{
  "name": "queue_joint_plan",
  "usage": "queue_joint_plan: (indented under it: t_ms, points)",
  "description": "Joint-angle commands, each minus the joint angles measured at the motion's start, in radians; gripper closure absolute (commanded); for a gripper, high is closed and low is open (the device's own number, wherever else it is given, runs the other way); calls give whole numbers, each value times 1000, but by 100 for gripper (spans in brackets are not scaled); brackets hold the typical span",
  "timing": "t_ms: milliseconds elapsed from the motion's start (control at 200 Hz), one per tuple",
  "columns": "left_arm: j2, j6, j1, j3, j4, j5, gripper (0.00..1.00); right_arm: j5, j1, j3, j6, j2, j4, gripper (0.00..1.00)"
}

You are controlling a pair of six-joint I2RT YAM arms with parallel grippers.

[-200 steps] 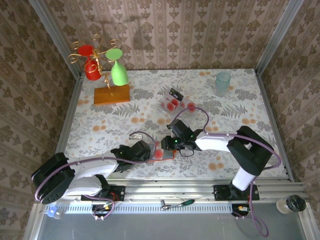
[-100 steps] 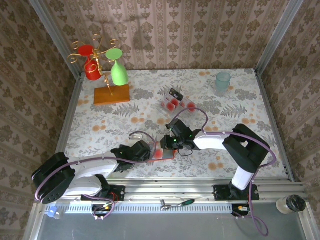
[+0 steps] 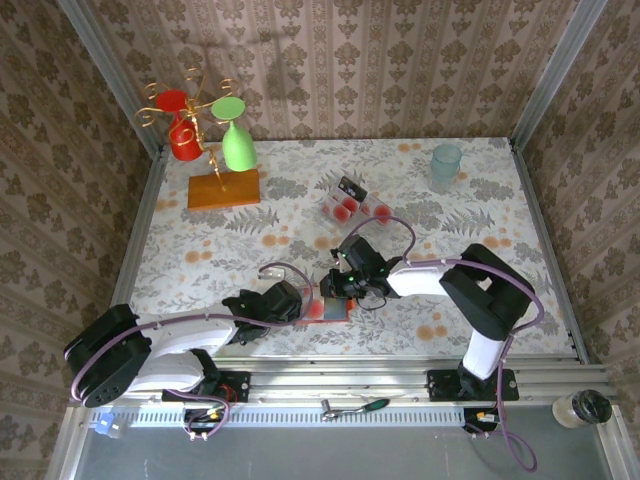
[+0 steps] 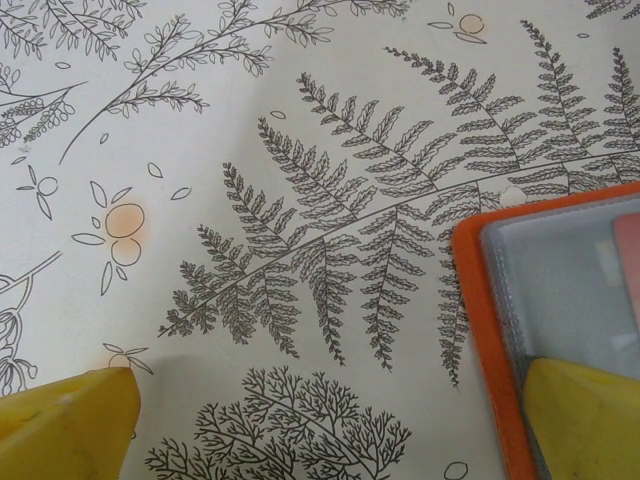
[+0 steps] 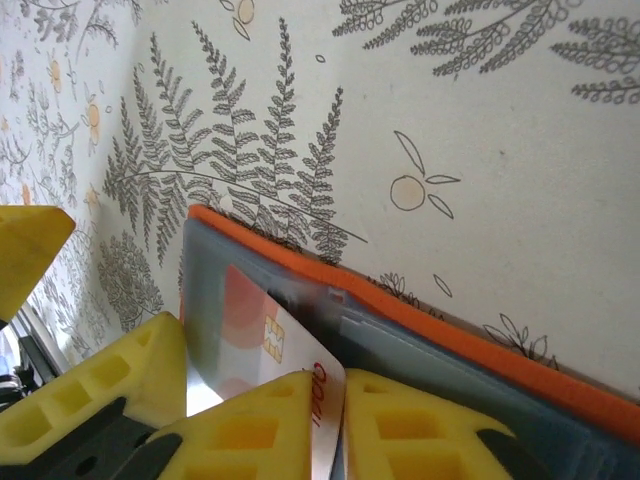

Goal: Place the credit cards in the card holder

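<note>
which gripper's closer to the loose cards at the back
Right. The right gripper is at the card holder, just in front of the loose cards; the left gripper sits nearer the bases, leftward.

Your top view looks down from high above and behind the bases (image 3: 470, 383), taking in the whole table (image 3: 480, 230). Your left wrist view faces straight down, very near the table, with the holder (image 4: 478, 300) at its lower right. Your right wrist view skims low and slantwise, very close, across the same holder (image 5: 450, 335). All three views share the holder (image 3: 325, 308).
</note>
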Motion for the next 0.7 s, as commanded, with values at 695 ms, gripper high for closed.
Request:
queue_joint_plan:
  t_ms: [695]
  points:
    - [7, -8, -4, -21, -21, 4, 0, 226, 78, 178, -197, 9, -399, 100]
